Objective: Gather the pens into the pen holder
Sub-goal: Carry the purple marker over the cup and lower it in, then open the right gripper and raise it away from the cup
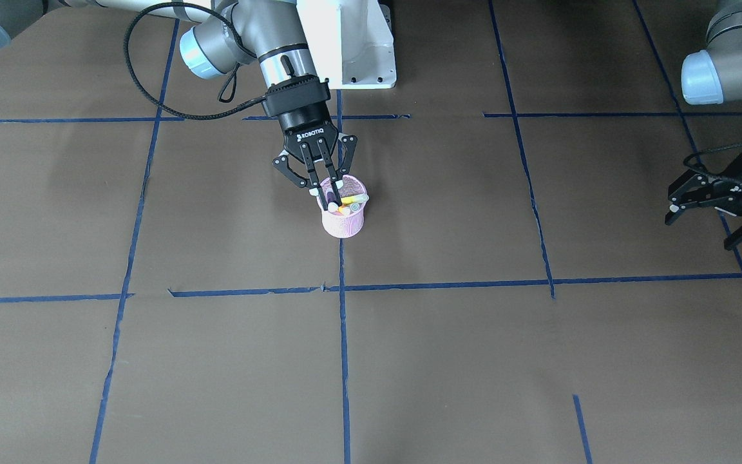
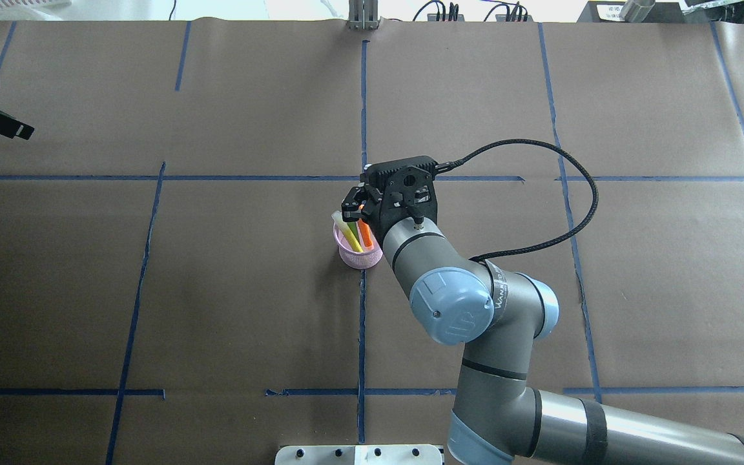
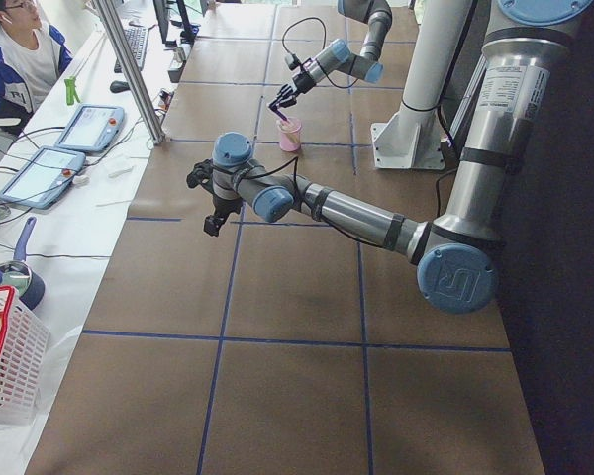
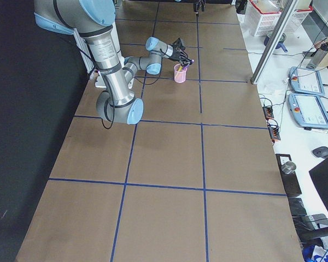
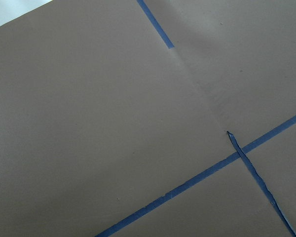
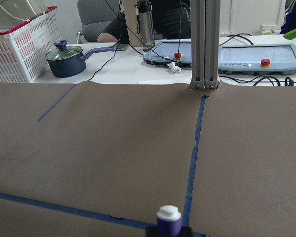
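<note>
The last of 4 pens is judged to be going in. The purple pen (image 6: 168, 221) is clamped between the closed fingers of the right gripper (image 1: 329, 201), which is tilted down over the mouth of the pen holder (image 1: 345, 224); in the right wrist view only the pen's capped upper end is seen, poking up between the fingers. The pink mesh holder stands upright on the table (image 1: 474, 361), on a blue tape line near the middle. 3 pens are leaning inside it: the yellow pen (image 2: 350, 234), the orange pen (image 2: 365, 231) and the green pen (image 1: 355, 207). How deep the purple pen's lower end sits inside the rim cannot be told, since it is hidden by the fingers.

The left gripper (image 1: 709, 222) is held well apart at the table's far side, its fingers spread and nothing between them.

For the next move, the purple pen's tip is to be brought clear inside the rim and past the 3 leaning pens, then the fingers are to be opened and the gripper raised straight up, so that the light holder is not tipped or dragged
</note>
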